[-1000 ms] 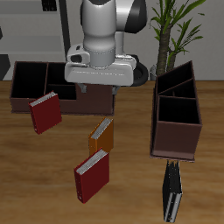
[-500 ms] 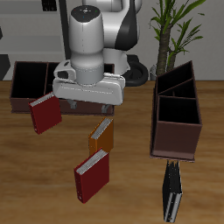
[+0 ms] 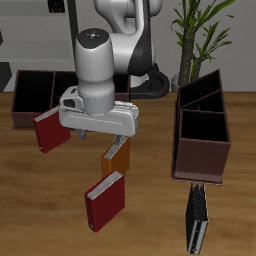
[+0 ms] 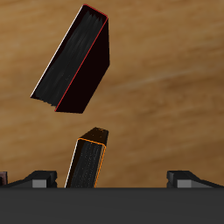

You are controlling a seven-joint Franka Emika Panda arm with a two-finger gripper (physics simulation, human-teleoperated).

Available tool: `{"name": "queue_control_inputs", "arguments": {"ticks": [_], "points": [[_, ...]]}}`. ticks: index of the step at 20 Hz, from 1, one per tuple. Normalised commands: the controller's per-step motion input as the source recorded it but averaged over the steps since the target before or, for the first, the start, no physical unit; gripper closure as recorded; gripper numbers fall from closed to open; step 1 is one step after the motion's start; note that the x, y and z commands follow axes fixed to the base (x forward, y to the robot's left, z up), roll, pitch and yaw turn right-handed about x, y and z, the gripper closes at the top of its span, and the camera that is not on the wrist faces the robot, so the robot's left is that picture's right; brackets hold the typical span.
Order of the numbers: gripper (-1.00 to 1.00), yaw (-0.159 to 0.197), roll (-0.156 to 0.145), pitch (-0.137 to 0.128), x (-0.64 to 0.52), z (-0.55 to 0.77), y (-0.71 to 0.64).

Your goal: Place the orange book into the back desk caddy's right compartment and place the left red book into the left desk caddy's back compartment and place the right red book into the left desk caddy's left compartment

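My gripper [image 3: 101, 131], fingers spread and empty, hovers over the orange book [image 3: 118, 154] at frame centre; step 1, judged: descend, straddle its spine, pinch.

Matt wood-grain table [image 3: 40, 200]; smooth glossy white arm [image 3: 96, 70].

No readable text showing anywhere, orange book [image 3: 117, 155] and red books [image 3: 104, 200] showing plain unlettered covers, caddies [image 3: 202, 125] bearing no labels, robot arm [image 3: 98, 60] carrying no legible markings
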Motion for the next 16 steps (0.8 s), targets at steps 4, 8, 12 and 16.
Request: {"name": "queue_control_inputs", "arguments": {"ticks": [4,8,12,16], "points": [[-1.00,-0.032,0.003,-0.005,-0.01,-0.17,-0.02],[-1.00,-0.041,-0.014,-0.072,-0.10,-0.25,0.13],[-1.00,-0.018,-0.010,-0.066,-0.09,0.00,0.23],[-1.00,-0.036,-0.003,-0.007,-0.02,-0.10,0.17]]}}
